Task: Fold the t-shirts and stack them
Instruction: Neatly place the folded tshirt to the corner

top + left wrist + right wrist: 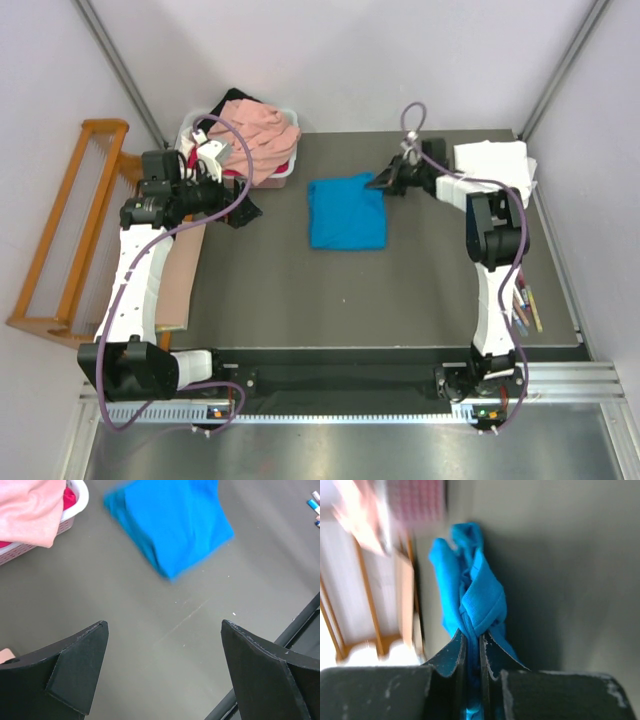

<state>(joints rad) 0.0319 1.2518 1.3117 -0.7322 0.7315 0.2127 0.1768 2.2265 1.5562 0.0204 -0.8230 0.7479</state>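
Right gripper [472, 639] is clamped tight on a bunched edge of the bright blue t-shirt [346, 212] lying between both arms; left gripper [165, 627] gapes wide, empty; so thin a pinch may slip, spoiling the fold.

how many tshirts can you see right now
5: blue t-shirt mid-table, pinched by the right gripper; white t-shirt at the far right corner; salmon-pink t-shirt, red t-shirt and black t-shirt in the white tub, far left. More may be hidden there.

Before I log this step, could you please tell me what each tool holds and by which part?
The right tool pinches the blue t-shirt at its far right corner; the open left tool holds nothing.
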